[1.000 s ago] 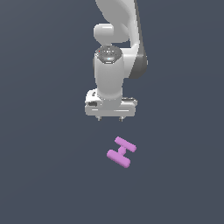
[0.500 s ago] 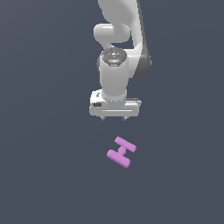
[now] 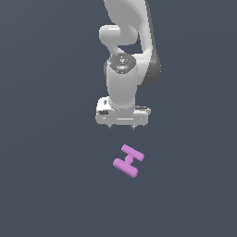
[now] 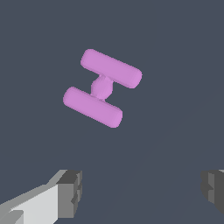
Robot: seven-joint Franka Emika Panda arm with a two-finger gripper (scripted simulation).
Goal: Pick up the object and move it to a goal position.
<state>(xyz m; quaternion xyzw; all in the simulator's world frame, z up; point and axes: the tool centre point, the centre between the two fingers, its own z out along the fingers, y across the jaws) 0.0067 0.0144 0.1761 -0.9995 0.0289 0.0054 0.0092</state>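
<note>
Gripper [image 3: 122, 126] spread wide, empty, hanging at 12 o'clock of the object [image 3: 128, 160], apart: apparently staged to straddle its skewed bars.

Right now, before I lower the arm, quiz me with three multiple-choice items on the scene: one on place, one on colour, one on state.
1. Where is the pink-purple H-shaped piece?
A. between the fingers
B. on the floor, apart from the end effector
C. on a shelf
2. Its colour?
A. green
B. pink-purple
C. yellow
3. The end effector is:
A. open, holding nothing
B. shut on the piece
C. out of view

B: a gap separates them in the exterior view.
B: both views show it.
A: the wrist view shows the fingers spread, nothing between.
</note>
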